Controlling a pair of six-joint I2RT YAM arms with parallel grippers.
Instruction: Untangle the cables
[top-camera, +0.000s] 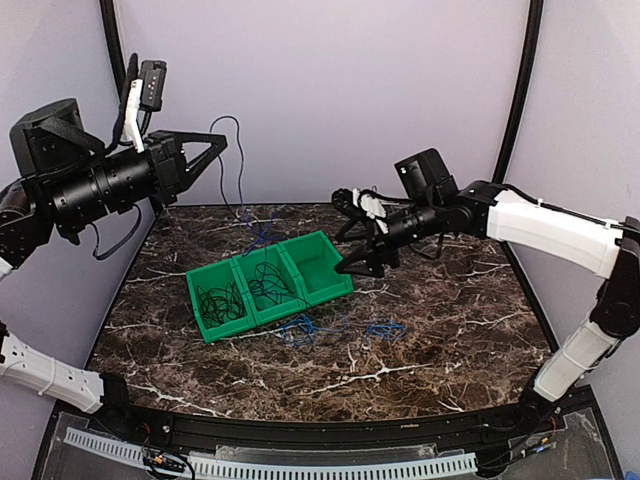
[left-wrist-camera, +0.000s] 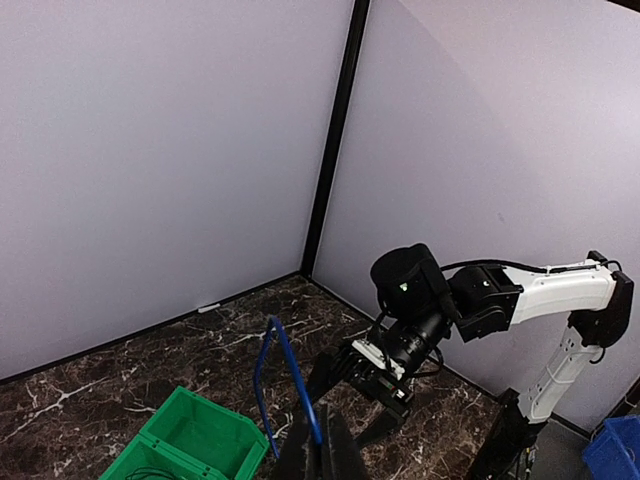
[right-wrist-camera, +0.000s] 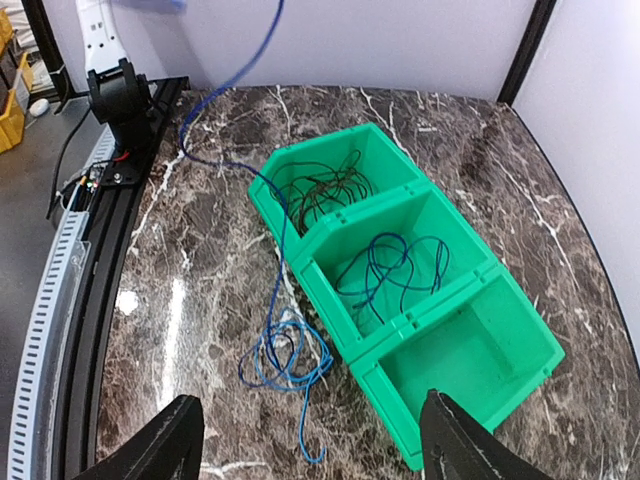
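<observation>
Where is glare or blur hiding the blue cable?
Right wrist view: a bright reflection lies on the marble table left of the blue cable, not over it; its raised top stretch is blurred. Left wrist view: sharp, no glare. Top view: the cable reads thin and faint against dark marble.

You are seeing glare bouncing off the glossy, marble-patterned desk (right-wrist-camera: 170, 300). The green bin (right-wrist-camera: 460, 360) is showing smooth moulded plastic. The blue cable (right-wrist-camera: 285, 350) and black cables (right-wrist-camera: 320, 190) are looking slick-jacketed, and your right claw (right-wrist-camera: 310, 400) is looking matt black.

Cables (top-camera: 245, 292) in left and middle bin (top-camera: 322, 272) compartments, loose cable (top-camera: 298, 328) before bin
</observation>
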